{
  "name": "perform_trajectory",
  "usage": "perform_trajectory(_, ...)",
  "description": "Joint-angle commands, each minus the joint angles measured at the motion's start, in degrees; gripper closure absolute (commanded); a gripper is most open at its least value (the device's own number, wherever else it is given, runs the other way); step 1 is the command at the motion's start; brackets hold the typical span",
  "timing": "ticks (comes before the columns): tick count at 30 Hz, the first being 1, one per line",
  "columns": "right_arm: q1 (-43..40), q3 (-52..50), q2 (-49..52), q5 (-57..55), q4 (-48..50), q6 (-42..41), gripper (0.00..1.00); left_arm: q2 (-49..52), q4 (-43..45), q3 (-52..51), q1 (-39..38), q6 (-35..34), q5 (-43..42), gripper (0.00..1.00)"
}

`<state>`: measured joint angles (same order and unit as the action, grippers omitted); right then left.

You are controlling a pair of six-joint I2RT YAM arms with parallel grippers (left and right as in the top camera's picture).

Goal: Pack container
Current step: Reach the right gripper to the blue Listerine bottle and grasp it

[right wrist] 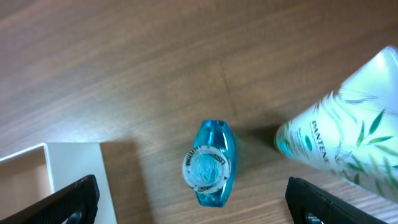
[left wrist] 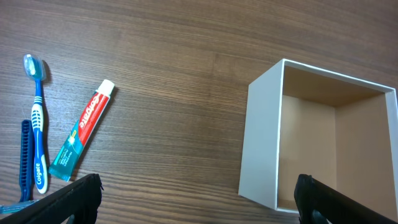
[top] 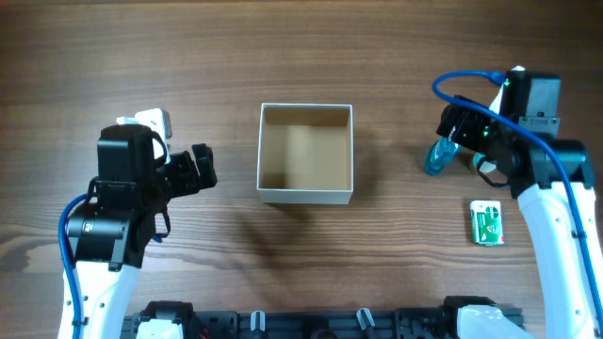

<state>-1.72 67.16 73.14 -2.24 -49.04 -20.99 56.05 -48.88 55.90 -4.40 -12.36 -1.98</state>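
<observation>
Blue toothbrush (left wrist: 38, 124), toothpaste (left wrist: 81, 139) near container (left wrist: 261, 143): left wrist view only.

Dark wood-grain table (top: 377, 273), evenly lit

Left wrist view: container (left wrist: 261, 143) was cut off by the right and bottom edges, and the dark blue comb (left wrist: 25, 158) was cropped at bottom-left. Only the fingertips of the left gripper (left wrist: 198, 202) showed.
Right wrist view: Pantene bottle (right wrist: 345, 130) ran off the right edge, and the container was just a corner.
Overhead: left arm (top: 122, 188) covered most of a white object (top: 154, 120). Right gripper (top: 459, 135) hid the top of the blue bottle (top: 436, 160). Green packet (top: 487, 224) print was too small to read.
</observation>
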Motion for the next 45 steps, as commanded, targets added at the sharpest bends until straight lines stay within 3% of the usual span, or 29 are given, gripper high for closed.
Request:
perform_trajectory(1,-0.13,0.22,4.26,-1.46,-0.81,-3.39,0.02,-0.04,-0.02,1.33,-0.31,-0.13,0.55,0.00)
perform_trajectory(11,-0.13,0.22,12.04,-0.72,-1.97,-4.63,0.02,-0.04,-0.04,1.33,-0.31,-0.13,0.55,0.00)
perform_trajectory(19,-0.13,0.22,13.66,-0.70,-2.54,-4.39,0.24,-0.04,-0.02,1.33,-0.31,-0.11,0.55,0.00)
perform_trajectory(22,-0.13,0.22,13.66,-0.70,-2.69,-4.46,0.27,-0.04,-0.04,1.33,-0.31,-0.11,0.55,0.00)
perform_trajectory(26,-0.13,0.22,13.66,-0.70,-3.08,-4.48,0.55,-0.04,-0.04,1.33,-0.31,-0.13,0.55,0.00)
perform_trajectory(38,-0.13,0.22,13.66,-0.74,-2.99,-4.44,0.66,-0.04,-0.02,1.33,-0.31,-0.11,0.55,0.00)
perform_trajectory(42,-0.09,0.22,13.64,-0.74,-1.79,-2.71,0.83,-0.04,-0.02,1.33,-0.31,-0.11,0.55,0.00)
perform_trajectory(45,-0.02,0.24,13.64,-0.76,-1.55,-1.49,0.86,-0.04,-0.02,1.33,-0.31,-0.11,0.55,0.00)
